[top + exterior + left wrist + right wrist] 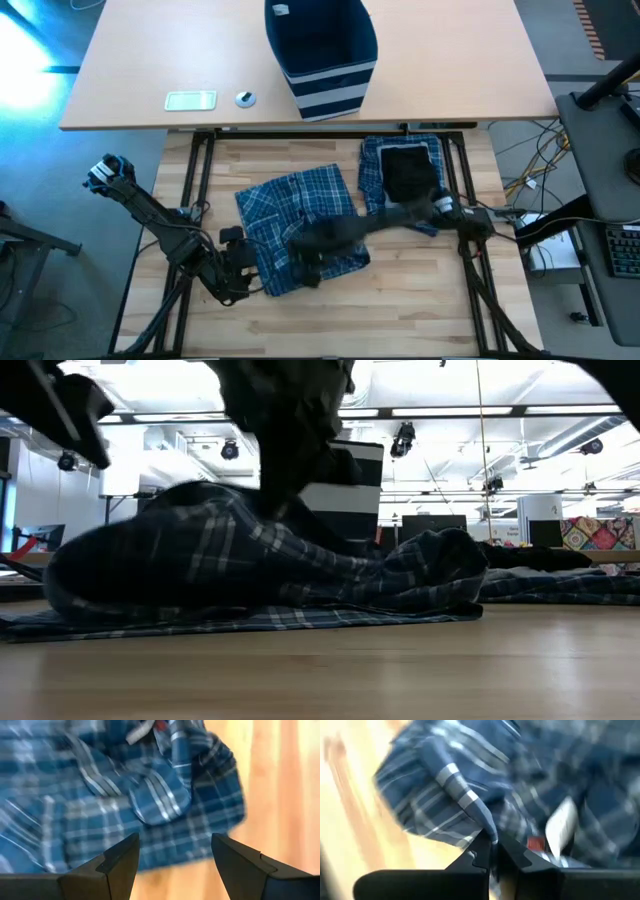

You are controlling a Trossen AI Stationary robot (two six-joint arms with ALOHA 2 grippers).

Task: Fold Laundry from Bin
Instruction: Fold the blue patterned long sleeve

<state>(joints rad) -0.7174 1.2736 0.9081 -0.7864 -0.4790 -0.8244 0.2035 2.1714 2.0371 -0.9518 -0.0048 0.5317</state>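
**A:** Take the bin as the marker. What could go wrong, biggest thing first?

**B:** The plaid garment, spread on the table on the near side of the bin, towards the arms. The right gripper is closed on a thin fold at its near edge; the right wrist view shows a plaid ridge nipped between the shut fingers. I judge that a pinch that small may slip when lifted, or drag only one layer and bunch the rest.

**A:** And the left gripper?

**B:** Its fingers stand apart over the cloth's edge, holding nothing, just beside the same garment's near-left corner. If it closes late, the cloth could swing lopsided.

**A:** Anything else?

**B:** The second plaid piece lies to the right of the first, nearer the bin, with a black piece on top. The right arm reaches across it, so a pull could disturb that pile.

**A:** Counts?

**B:** One bin, two plaid garments, one black piece, two grippers. Left of the bin lie one small pale card and one small round thing.
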